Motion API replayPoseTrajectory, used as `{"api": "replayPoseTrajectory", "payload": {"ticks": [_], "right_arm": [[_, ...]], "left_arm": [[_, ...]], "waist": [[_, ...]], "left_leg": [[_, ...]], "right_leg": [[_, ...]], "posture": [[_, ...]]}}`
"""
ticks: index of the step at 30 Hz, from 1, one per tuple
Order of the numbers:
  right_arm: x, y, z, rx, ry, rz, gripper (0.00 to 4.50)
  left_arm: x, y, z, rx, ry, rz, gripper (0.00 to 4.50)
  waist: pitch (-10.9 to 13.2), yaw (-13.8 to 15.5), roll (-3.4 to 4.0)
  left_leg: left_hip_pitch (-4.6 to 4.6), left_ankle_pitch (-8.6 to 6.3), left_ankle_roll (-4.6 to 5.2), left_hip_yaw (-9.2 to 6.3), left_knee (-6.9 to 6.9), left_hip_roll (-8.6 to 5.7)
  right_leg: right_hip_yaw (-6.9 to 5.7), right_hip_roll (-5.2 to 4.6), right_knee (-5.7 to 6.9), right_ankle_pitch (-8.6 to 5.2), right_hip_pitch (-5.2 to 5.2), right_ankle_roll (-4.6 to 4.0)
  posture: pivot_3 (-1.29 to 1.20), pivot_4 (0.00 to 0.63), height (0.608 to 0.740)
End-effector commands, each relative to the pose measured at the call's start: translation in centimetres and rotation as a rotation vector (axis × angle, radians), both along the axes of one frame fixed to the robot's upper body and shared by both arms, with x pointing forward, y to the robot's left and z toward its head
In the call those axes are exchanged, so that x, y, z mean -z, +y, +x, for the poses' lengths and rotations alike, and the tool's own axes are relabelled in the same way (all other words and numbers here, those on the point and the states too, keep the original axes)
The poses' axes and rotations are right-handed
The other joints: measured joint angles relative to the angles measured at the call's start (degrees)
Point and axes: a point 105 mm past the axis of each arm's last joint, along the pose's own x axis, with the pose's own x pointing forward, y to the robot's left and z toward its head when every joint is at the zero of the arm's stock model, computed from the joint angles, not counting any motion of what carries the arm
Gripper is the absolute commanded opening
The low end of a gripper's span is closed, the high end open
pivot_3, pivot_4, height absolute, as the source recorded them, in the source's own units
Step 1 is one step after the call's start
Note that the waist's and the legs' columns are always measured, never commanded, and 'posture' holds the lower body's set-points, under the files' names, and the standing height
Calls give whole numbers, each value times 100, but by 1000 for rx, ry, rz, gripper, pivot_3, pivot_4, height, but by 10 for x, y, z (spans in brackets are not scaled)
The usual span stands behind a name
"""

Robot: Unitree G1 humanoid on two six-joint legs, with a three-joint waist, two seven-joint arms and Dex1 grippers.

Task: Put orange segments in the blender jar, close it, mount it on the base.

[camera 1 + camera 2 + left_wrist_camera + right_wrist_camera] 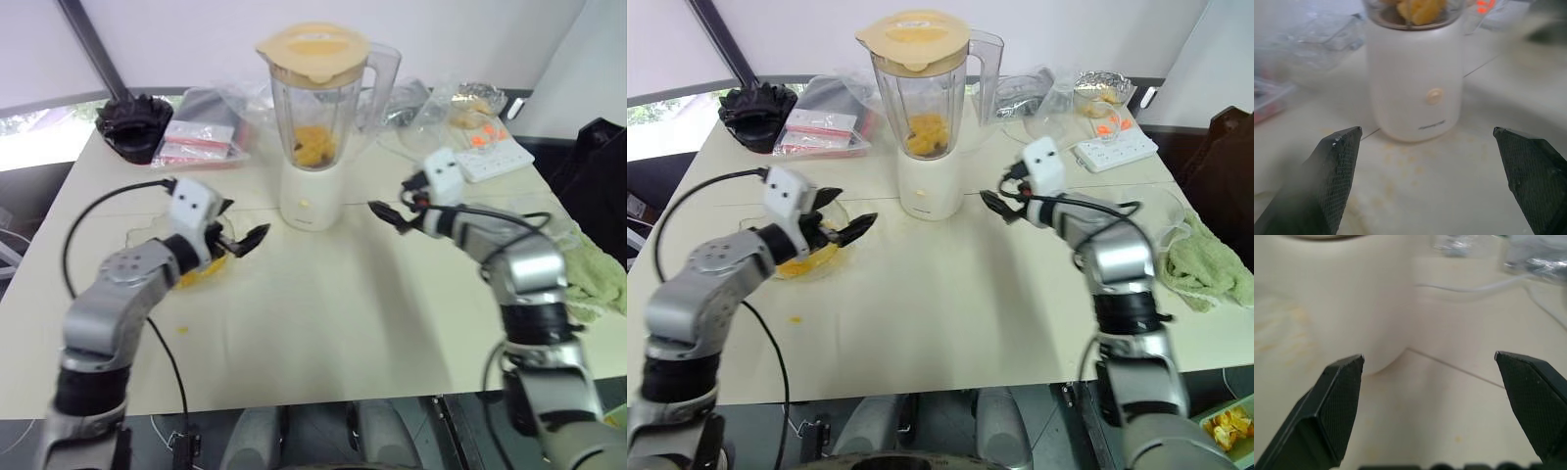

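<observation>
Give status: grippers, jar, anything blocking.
Left gripper and right gripper open, empty, flanking the base. Blender jar mounted, lid on, orange segments inside. Nothing in the way.

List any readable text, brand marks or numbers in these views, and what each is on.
None can be read.
Base: a small dark brand mark low on the front, below the round button, too blurred to read.
Red-and-white bags: label printing too small to read.
White power strip: no legible marking.
Blender jar and its lid: no visible text.
</observation>
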Motion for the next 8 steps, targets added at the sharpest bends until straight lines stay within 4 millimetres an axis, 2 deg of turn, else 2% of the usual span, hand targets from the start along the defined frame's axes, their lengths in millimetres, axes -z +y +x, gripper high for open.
{"api": "replayPoseTrajectory", "payload": {"ticks": [1,8], "right_arm": [[-48,4,-36,-245,-129,24,4452],[-55,-10,-60,-344,-81,-16,4452]], "left_arm": [[-16,1,-18,49,-24,-2,4500],[-19,11,-35,29,-16,-22,4500]], "waist": [[0,-3,-1],[-2,42,-8]], "left_leg": [[1,0,0,0,0,3],[10,0,0,1,15,13]], "right_leg": [[0,2,-6,0,2,0],[-5,1,-24,-12,31,-21]], "posture": [[0,150,740],[0,150,740]]}}
